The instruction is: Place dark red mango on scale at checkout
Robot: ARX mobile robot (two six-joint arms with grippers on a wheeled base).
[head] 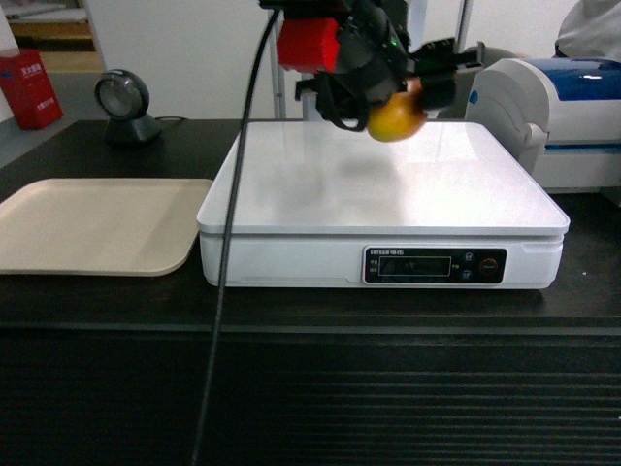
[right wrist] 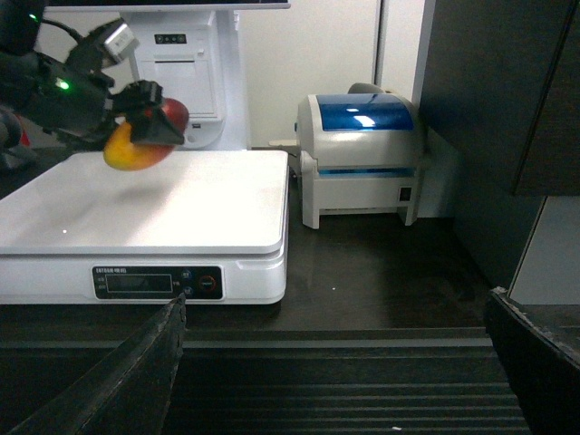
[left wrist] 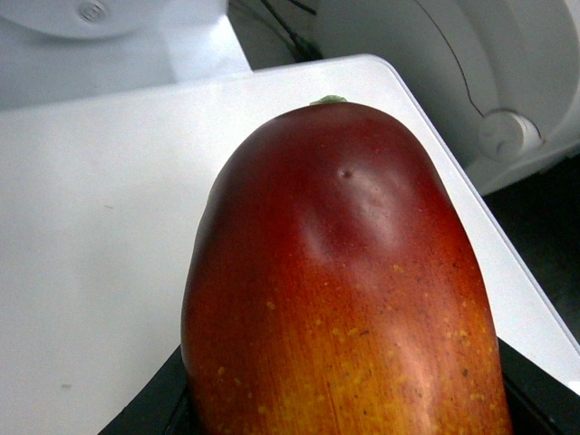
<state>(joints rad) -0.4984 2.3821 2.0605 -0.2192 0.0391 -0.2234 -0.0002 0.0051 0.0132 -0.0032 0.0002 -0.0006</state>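
The mango, dark red fading to yellow-orange, hangs just above the far part of the white scale, with my left gripper shut on it. The left wrist view is filled by the mango, black jaws showing on both sides at the bottom and the scale platform beneath. From the right wrist view the mango hovers over the scale. My right gripper stands open and empty, low in front of the ribbed checkout.
A beige tray lies left of the scale. A round barcode scanner stands behind it. A white-and-blue printer sits right of the scale. A black cable hangs across the scale's left side.
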